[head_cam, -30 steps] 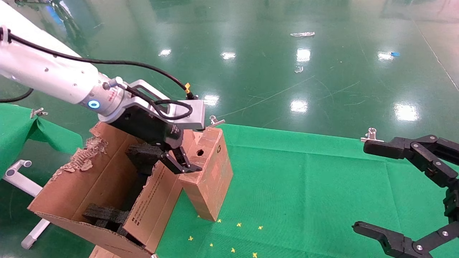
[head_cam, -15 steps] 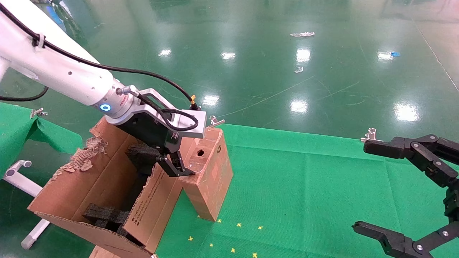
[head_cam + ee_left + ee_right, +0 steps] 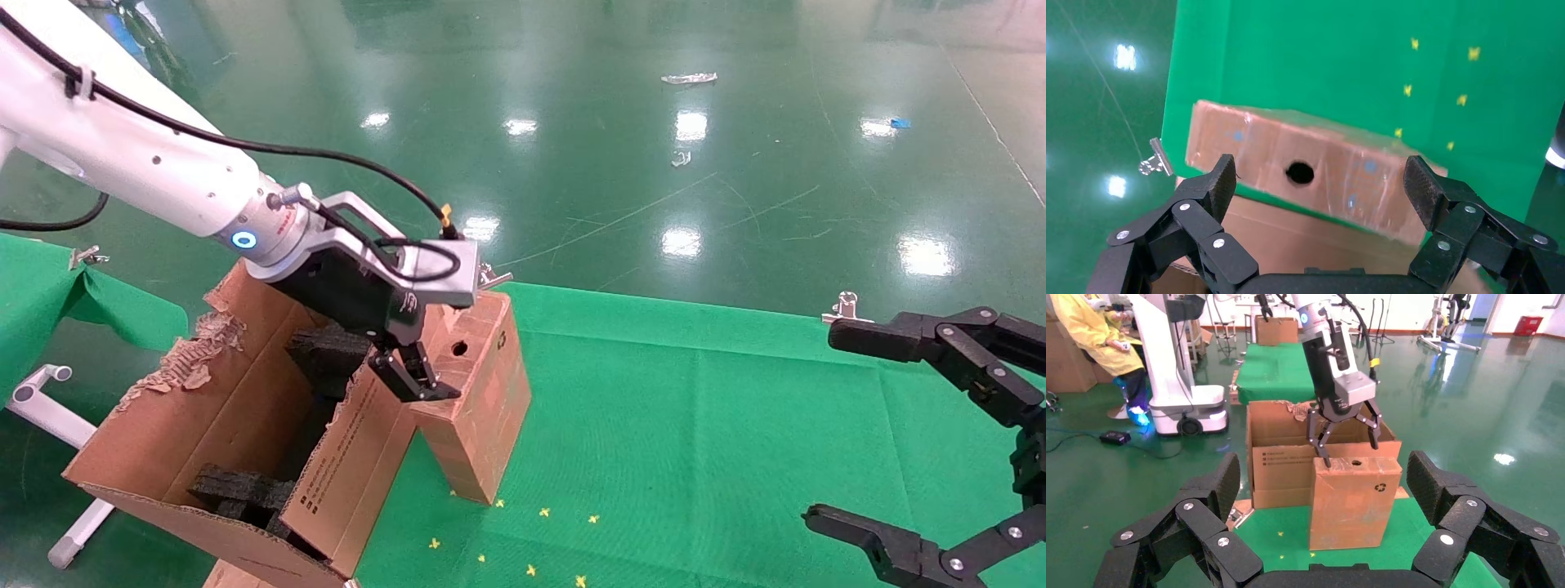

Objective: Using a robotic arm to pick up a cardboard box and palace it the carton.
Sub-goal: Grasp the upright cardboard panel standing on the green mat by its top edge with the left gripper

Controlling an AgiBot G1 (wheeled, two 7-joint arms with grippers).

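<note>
The small brown cardboard box [image 3: 478, 416] stands upright on the green table, against the carton [image 3: 347, 469]. Its top has a round hole [image 3: 459, 348]. The white robotic arm [image 3: 147, 175] is my left arm. Its gripper [image 3: 429, 359] is open and sits just over the box's top, both fingers inside its ends. In the left wrist view the middle of the box's top [image 3: 1333, 174] lies between the fingers [image 3: 1223, 184], which do not press on it. The right wrist view shows the box [image 3: 1349, 505], the carton [image 3: 1281, 465] and the left gripper [image 3: 1344, 432].
My right gripper [image 3: 842, 425] is open and parked at the table's right edge; it also shows in its own wrist view [image 3: 1324, 490]. Black foam pieces [image 3: 241, 490] lie in the carton. Its far flap [image 3: 192, 359] is torn. Small yellow marks [image 3: 539, 513] dot the cloth.
My left arm has shifted a little to the right, bringing its open gripper over the box's top. The box, the carton and my right arm have not moved.
</note>
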